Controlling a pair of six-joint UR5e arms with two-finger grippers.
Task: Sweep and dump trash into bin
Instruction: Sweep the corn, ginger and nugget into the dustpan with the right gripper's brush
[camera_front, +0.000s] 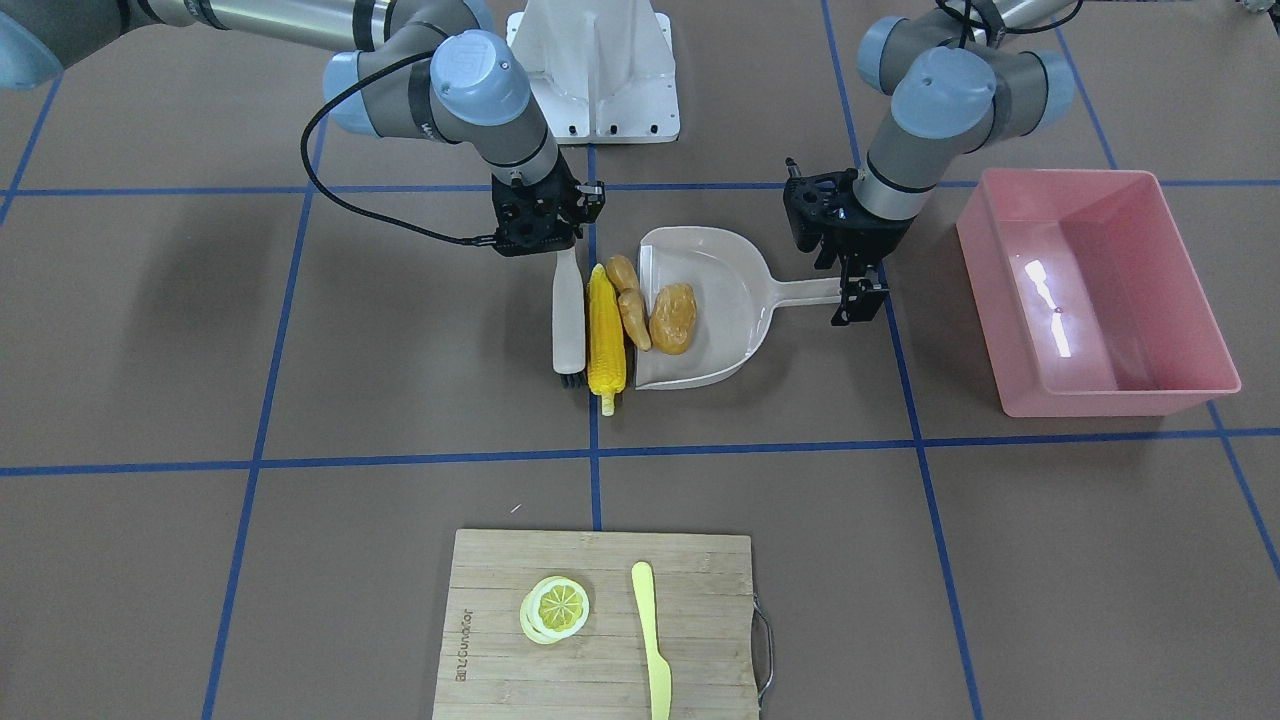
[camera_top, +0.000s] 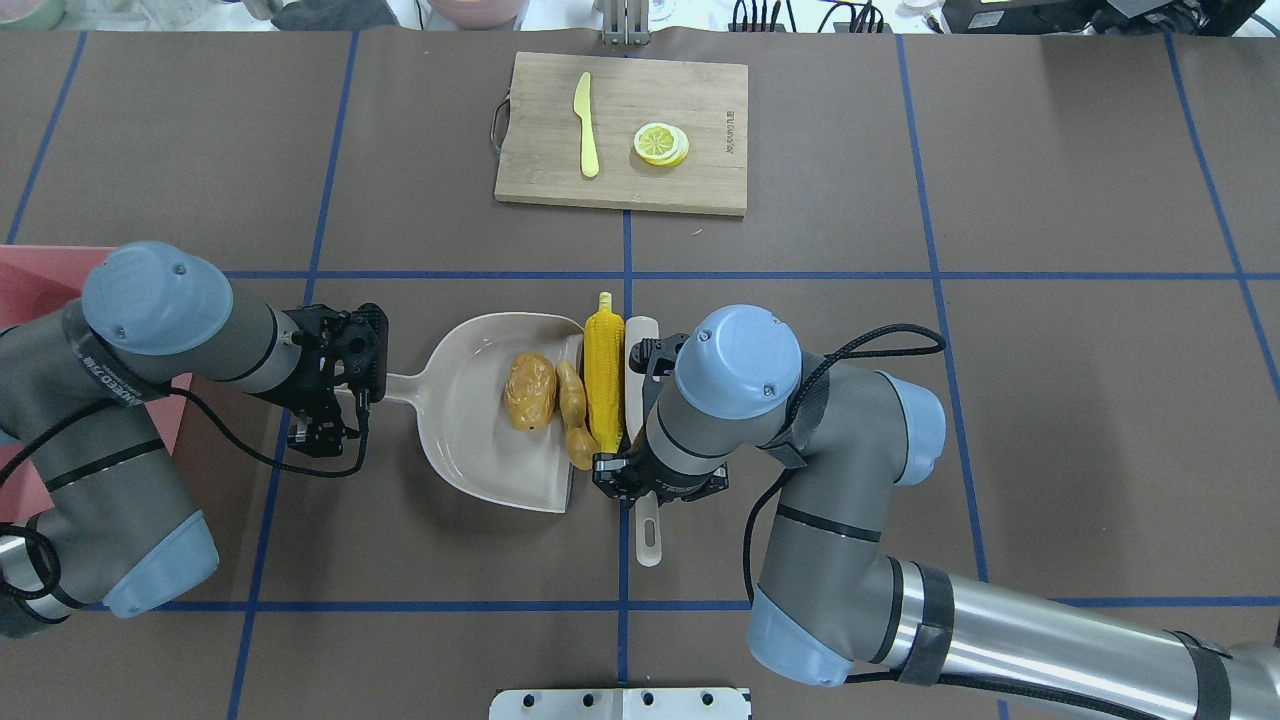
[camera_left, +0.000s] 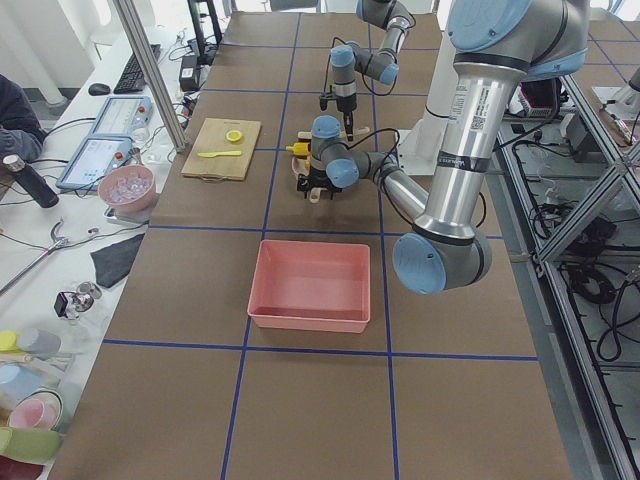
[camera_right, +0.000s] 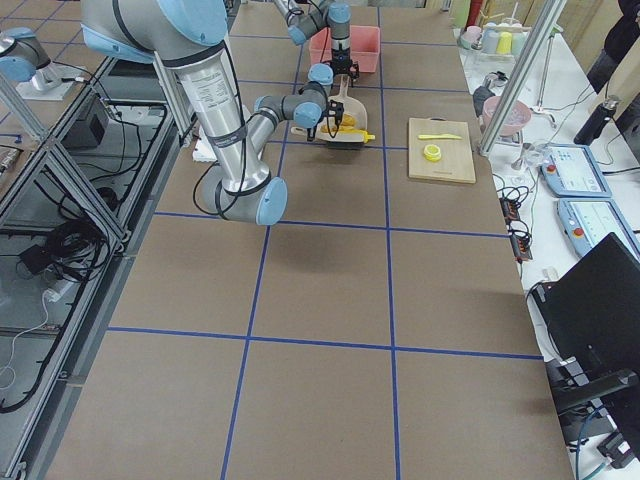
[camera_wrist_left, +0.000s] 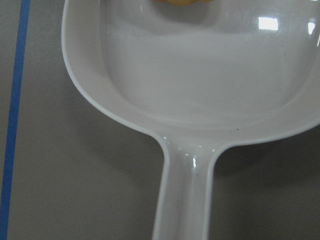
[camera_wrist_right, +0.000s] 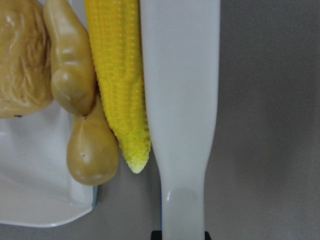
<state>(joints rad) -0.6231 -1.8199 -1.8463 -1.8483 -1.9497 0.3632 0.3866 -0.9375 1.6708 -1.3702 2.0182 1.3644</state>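
Observation:
The beige dustpan (camera_front: 735, 290) lies at the table's middle, its handle pointing at the pink bin (camera_front: 1120, 400). The brown potato (camera_front: 673, 318) sits inside the pan. The tan ginger root (camera_front: 632, 305) lies on the pan's lip. The yellow corn cob (camera_front: 605, 330) lies along the lip, outside it. My left gripper (camera_front: 858, 290) is shut on the dustpan's handle. My right gripper (camera_front: 565, 250) is shut on a white brush (camera_front: 568, 310), which presses flat against the corn's far side. The right wrist view shows corn (camera_wrist_right: 120, 75), ginger (camera_wrist_right: 75, 75) and potato (camera_wrist_right: 20, 60) side by side.
A wooden cutting board (camera_front: 600, 680) near the operators' edge carries a lemon slice (camera_front: 554, 608) and a pale yellow knife (camera_front: 652, 640). The bin stands on my left, beyond the left gripper. Blue tape lines cross the brown table.

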